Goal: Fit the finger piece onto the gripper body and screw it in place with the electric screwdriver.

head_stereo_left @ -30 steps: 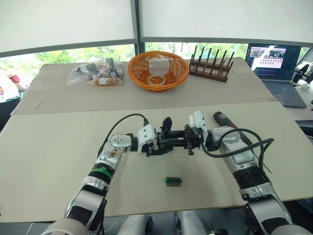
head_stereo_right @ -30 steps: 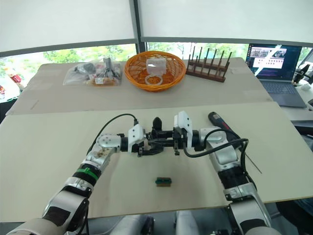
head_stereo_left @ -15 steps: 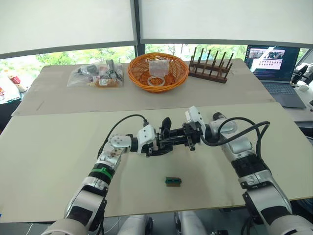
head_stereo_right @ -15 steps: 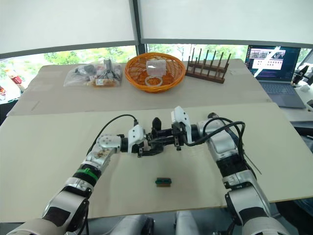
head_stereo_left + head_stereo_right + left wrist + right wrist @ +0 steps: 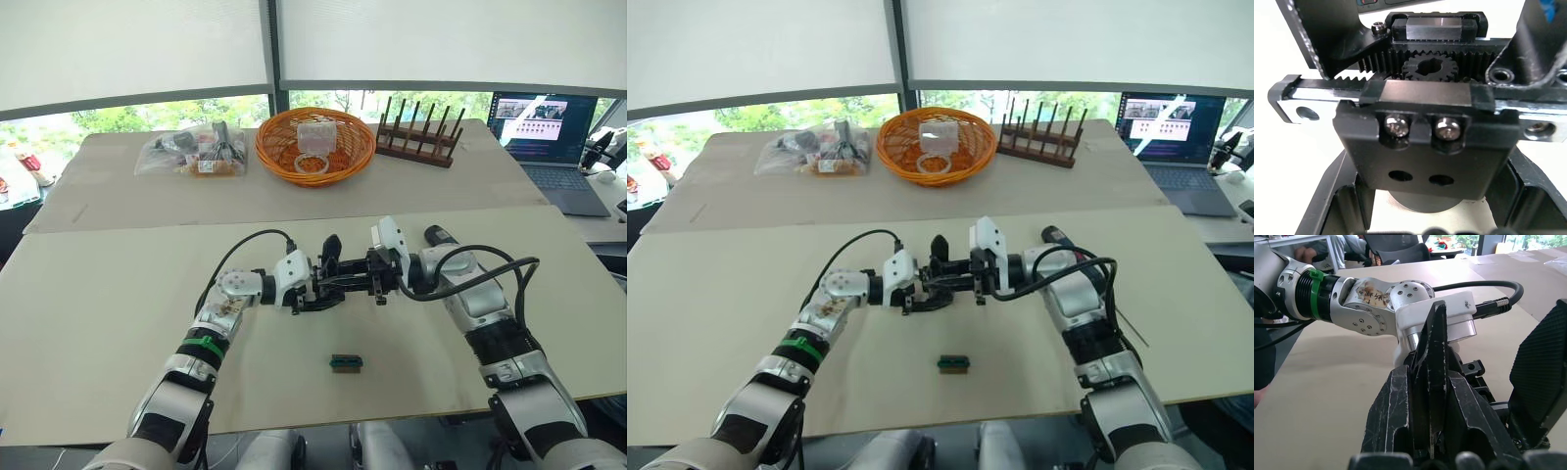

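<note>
Left gripper (image 5: pixel 315 290): I am holding it above the middle of the tabletop, fingers pointing toward my right arm. Its fingers are clamped on the gripper body, one finger along each side.
Gripper body (image 5: pixel 331 282): I am seeing it as a small black block standing on the tabletop between my two grippers. In the left wrist view (image 5: pixel 1422 142) its toothed racks, a small gear and two silver screw heads are facing the camera, with two empty holes below them. One pointed black finger is sticking up from it.
Right gripper (image 5: pixel 359 281): I am holding it opposite the left one, tips meeting it at the gripper body. Its two fingers are pressed together on the finger piece.
Finger piece (image 5: pixel 1431 357): I am pinching this thin black wedge edge-on between the right fingers; its pointed end is reaching toward the left gripper's white wrist housing. I cannot tell whether it is touching the gripper body.
Electric screwdriver (image 5: pixel 435 235): it is lying on the tabletop beyond my right forearm, mostly hidden by the arm.
Small green-and-brown block (image 5: pixel 346 362): it is lying on the tabletop near the front edge, below the grippers.
Orange basket (image 5: pixel 275 157): it is sitting on the far table, beside a wooden peg rack (image 5: pixel 421 139) and a clear bag (image 5: pixel 191 152).
</note>
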### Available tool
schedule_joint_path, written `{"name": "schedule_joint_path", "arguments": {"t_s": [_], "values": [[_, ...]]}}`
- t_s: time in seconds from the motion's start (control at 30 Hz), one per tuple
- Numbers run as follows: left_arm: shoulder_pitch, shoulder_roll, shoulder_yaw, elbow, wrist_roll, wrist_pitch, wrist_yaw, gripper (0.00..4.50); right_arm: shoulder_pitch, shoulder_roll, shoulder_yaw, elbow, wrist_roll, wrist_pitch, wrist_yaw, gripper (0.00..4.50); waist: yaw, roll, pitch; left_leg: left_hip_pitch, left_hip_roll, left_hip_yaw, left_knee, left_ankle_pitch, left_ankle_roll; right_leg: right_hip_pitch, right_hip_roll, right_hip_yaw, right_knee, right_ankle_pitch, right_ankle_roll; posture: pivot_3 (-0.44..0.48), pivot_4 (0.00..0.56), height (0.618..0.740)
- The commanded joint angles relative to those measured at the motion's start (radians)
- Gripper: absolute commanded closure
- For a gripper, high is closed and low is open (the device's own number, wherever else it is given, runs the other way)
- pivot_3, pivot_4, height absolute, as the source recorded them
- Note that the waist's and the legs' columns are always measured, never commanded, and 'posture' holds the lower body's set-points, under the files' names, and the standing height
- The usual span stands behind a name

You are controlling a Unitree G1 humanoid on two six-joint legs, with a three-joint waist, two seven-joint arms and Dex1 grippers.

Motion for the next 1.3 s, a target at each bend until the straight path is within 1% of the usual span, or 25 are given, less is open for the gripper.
{"name": "schedule_joint_path", "arguments": {"t_s": [0.03,0.07,0.13,0.23,0.3,0.33,0.57,0.63,0.73,0.8,0.83,0.87,0.9,0.93,0.97,1.03,1.07,1.17,1.2,1.23,1.3], "values": [[-0.026,0.006,0.025,-0.039,-0.017,-0.02,0.016,2.11,0.026,-0.02,-0.008,0.066,-0.058,-0.02,-0.017,4.09,0.0,0.0,0.0,0.0,0.0,0.0,0.0,0.0,0.0,0.0,0.0,0.0,0.0,0.0,0.0,0.0,0.15,0.74],[-0.026,0.006,0.025,-0.039,-0.017,-0.019,0.016,2.11,0.021,-0.024,-0.02,0.046,-0.045,-0.021,-0.01,4.09,0.0,0.0,0.0,0.0,0.0,0.0,0.0,0.0,0.0,0.0,0.0,0.0,0.0,0.0,0.0,0.0,0.15,0.74],[-0.026,0.004,0.024,-0.04,-0.016,-0.019,0.019,2.11,0.004,-0.035,-0.052,-0.018,0.002,0.028,-0.006,3.06,0.001,0.0,0.0,-0.001,0.0,0.0,0.0,0.0,0.0,-0.001,0.0,0.0,0.0,0.0,0.0,0.0,0.15,0.74],[-0.021,0.002,0.023,-0.04,-0.017,-0.021,0.02,2.11,-0.017,-0.071,-0.093,-0.118,0.045,0.08,-0.005,2.03,0.003,0.0,0.0,-0.007,-0.001,0.0,0.001,0.001,-0.002,-0.007,-0.001,0.0,0.0,0.0,0.0,0.0,0.15,0.74],[-0.015,-0.002,0.022,-0.039,-0.017,-0.024,0.021,2.11,-0.025,-0.107,-0.117,-0.178,0.062,0.111,-0.002,1.39,0.004,0.0,0.0,-0.007,0.0,0.0,0.0,0.001,-0.002,-0.007,-0.001,0.0,0.0,0.0,0.0,0.0,0.15,0.74],[-0.013,-0.004,0.02,-0.039,-0.017,-0.025,0.022,2.11,-0.027,-0.129,-0.131,-0.209,0.076,0.136,0.005,1.3,0.004,0.0,0.0,-0.007,0.0,0.0,0.0,0.001,-0.002,-0.007,-0.001,0.0,-0.001,0.0,0.0,0.0,0.15,0.74],[-0.017,-0.021,0.013,-0.012,-0.012,-0.028,0.029,2.11,-0.012,-0.321,-0.214,-0.37,0.154,0.284,0.058,1.3,0.009,-0.001,0.001,-0.007,0.0,0.0,0.0,-0.001,0.001,-0.006,-0.001,-0.001,-0.002,0.0,0.0,0.0,0.15,0.74],[-0.02,-0.022,0.009,0.001,-0.003,-0.021,0.033,2.11,0.007,-0.37,-0.236,-0.394,0.158,0.307,0.052,1.3,0.009,-0.001,0.001,-0.008,0.0,0.0,0.0,-0.001,0.002,-0.005,-0.001,-0.001,-0.003,0.0,0.0,0.0,0.15,0.74],[-0.017,-0.019,0.008,0.008,0.0,-0.008,0.032,2.11,0.033,-0.409,-0.267,-0.422,0.162,0.336,0.026,1.3,0.01,-0.001,0.001,-0.007,0.0,0.0,0.0,-0.002,0.003,-0.005,-0.002,-0.001,-0.003,0.0,0.0,0.0,0.15,0.74],[-0.004,-0.003,0.008,-0.005,-0.007,0.007,0.009,1.06,0.055,-0.439,-0.299,-0.445,0.159,0.368,-0.012,1.3,0.01,-0.001,0.001,-0.007,0.0,0.0,0.0,-0.002,0.003,-0.005,-0.002,0.0,-0.003,0.0,0.0,0.0,0.15,0.74],[0.013,0.022,0.01,-0.028,-0.011,0.016,-0.009,0.73,0.073,-0.48,-0.315,-0.463,0.151,0.435,-0.048,1.3,0.01,-0.001,0.001,-0.007,0.0,0.0,0.0,-0.002,0.004,-0.005,-0.002,0.0,-0.003,0.0,0.0,0.0,0.15,0.74],[0.025,0.04,0.012,-0.044,-0.013,0.022,-0.022,0.24,0.085,-0.508,-0.325,-0.478,0.148,0.485,-0.073,1.3,0.01,-0.001,0.001,-0.008,0.0,0.0,0.0,-0.002,0.004,-0.005,-0.002,0.0,-0.003,0.0,0.0,0.0,0.15,0.74],[0.048,0.077,0.013,-0.088,-0.013,0.021,-0.043,0.07,0.098,-0.546,-0.329,-0.492,0.144,0.551,-0.102,1.3,0.01,-0.001,0.001,-0.008,0.0,0.0,0.0,-0.002,0.004,-0.006,-0.003,0.0,-0.002,0.0,0.0,0.0,0.15,0.74],[0.064,0.102,0.013,-0.12,-0.014,0.021,-0.057,0.07,0.107,-0.571,-0.331,-0.502,0.145,0.595,-0.123,1.3,0.007,-0.001,0.001,-0.008,0.001,0.0,0.0,-0.002,0.003,-0.006,-0.002,0.001,-0.003,0.0,0.0,0.0,0.15,0.74],[0.088,0.135,0.017,-0.182,-0.033,0.046,-0.083,0.02,0.109,-0.592,-0.331,-0.505,0.137,0.634,-0.154,1.05,0.004,-0.001,0.001,-0.008,0.001,0.0,-0.001,-0.002,0.003,-0.006,-0.003,0.001,-0.003,0.0,0.0,0.0,0.15,0.74],[0.152,0.235,0.044,-0.361,-0.1,0.139,-0.144,0.0,0.082,-0.649,-0.293,-0.469,0.079,0.724,-0.222,0.42,-0.005,-0.001,0.001,-0.007,0.001,0.001,-0.003,-0.002,0.003,-0.006,-0.004,0.004,-0.003,0.0,-0.001,0.0,0.15,0.74],[0.174,0.269,0.052,-0.427,-0.123,0.177,-0.16,0.0,0.071,-0.667,-0.277,-0.455,0.058,0.749,-0.242,0.08,-0.005,0.0,0.001,-0.007,0.002,0.002,-0.004,-0.003,0.005,-0.007,-0.004,0.005,-0.003,0.0,-0.001,0.0,0.15,0.74],[0.242,0.413,0.1,-0.692,-0.261,0.371,-0.233,0.0,0.012,-0.728,-0.173,-0.322,-0.051,0.751,-0.248,0.03,-0.003,0.0,0.002,-0.007,0.002,0.002,-0.006,-0.004,0.006,-0.007,-0.004,0.004,-0.004,0.0,-0.002,0.0,0.15,0.74],[0.255,0.447,0.113,-0.758,-0.303,0.43,-0.245,0.0,-0.006,-0.735,-0.146,-0.283,-0.073,0.746,-0.242,0.03,-0.002,0.001,0.002,-0.007,0.002,0.002,-0.006,-0.004,0.006,-0.008,-0.004,0.004,-0.004,0.0,-0.002,0.0,0.15,0.74],[0.255,0.477,0.127,-0.822,-0.348,0.49,-0.248,0.0,-0.039,-0.724,-0.117,-0.221,-0.073,0.801,-0.235,0.03,0.001,0.002,0.003,-0.007,0.002,0.002,-0.006,-0.004,0.006,-0.007,-0.004,0.004,-0.004,0.0,-0.002,0.0,0.15,0.74],[0.246,0.516,0.142,-0.911,-0.406,0.576,-0.242,0.0,-0.088,-0.705,-0.055,-0.117,-0.103,0.838,-0.217,0.03,0.007,0.003,0.004,-0.007,0.002,0.002,-0.006,-0.004,0.006,-0.005,-0.005,0.001,-0.005,0.0,-0.002,0.0,0.15,0.74]]}}
